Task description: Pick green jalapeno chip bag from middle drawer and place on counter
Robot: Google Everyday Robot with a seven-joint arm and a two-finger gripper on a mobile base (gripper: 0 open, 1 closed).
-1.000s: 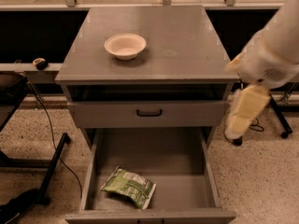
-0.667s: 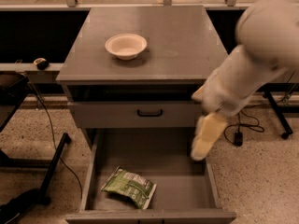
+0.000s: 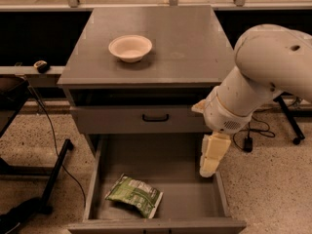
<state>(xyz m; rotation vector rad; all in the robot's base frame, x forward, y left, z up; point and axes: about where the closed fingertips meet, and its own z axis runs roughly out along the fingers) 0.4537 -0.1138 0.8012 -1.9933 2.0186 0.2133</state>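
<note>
The green jalapeno chip bag (image 3: 134, 194) lies flat on the floor of the open middle drawer (image 3: 190, 204), toward its front left. My gripper (image 3: 210, 160) hangs from the white arm over the drawer's right side, above the floor and well to the right of the bag. It holds nothing that I can see. The gray counter (image 3: 185, 38) above bears only a bowl.
A white paper bowl (image 3: 130, 48) sits on the counter's left half. A shut drawer front with a black handle (image 3: 155, 117) is above the open drawer. A black stand base (image 3: 53, 172) is on the floor at left, cables (image 3: 256, 130) at right.
The arm has swung in from the right and lowered. The gripper now hangs over the drawer's right side instead of outside the cabinet. The bag has not moved.
</note>
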